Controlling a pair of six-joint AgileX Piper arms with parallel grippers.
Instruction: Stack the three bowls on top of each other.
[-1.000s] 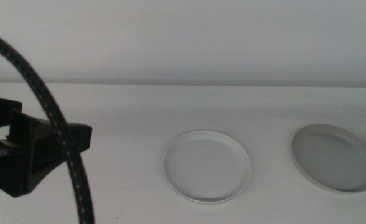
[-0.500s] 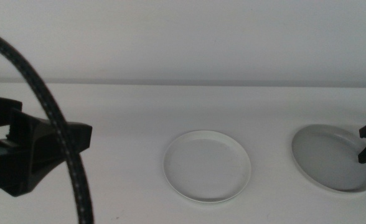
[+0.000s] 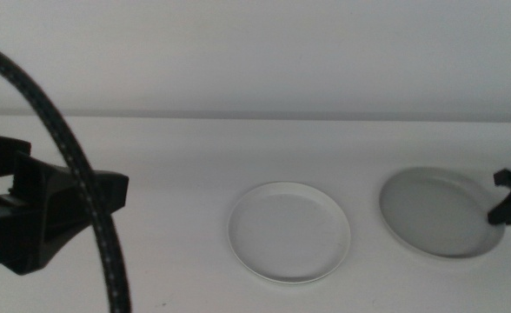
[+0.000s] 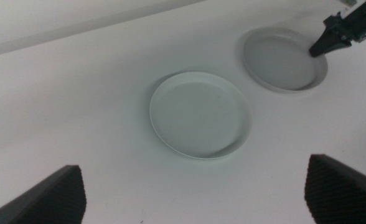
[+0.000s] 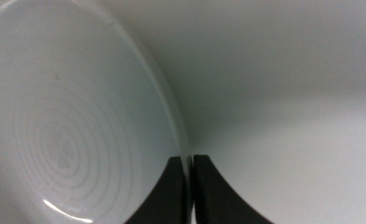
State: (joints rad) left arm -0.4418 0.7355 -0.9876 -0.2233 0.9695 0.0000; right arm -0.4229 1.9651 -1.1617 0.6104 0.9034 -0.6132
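You see the right gripper (image 3: 509,207) clamped on the right rim of the grey bowl (image 3: 435,214), near the table's (image 3: 177,261) right edge. The bowl's gripped side is still down low. The white bowl (image 3: 288,231) lies flat mid-table, just beside it, not touching. The left gripper (image 4: 195,193) waits over the left side, jaws wide.

Your middle and left wrist cams both overlook the white bowl (image 3: 289,231); right wrist cam hugs the grey bowl (image 5: 77,118).
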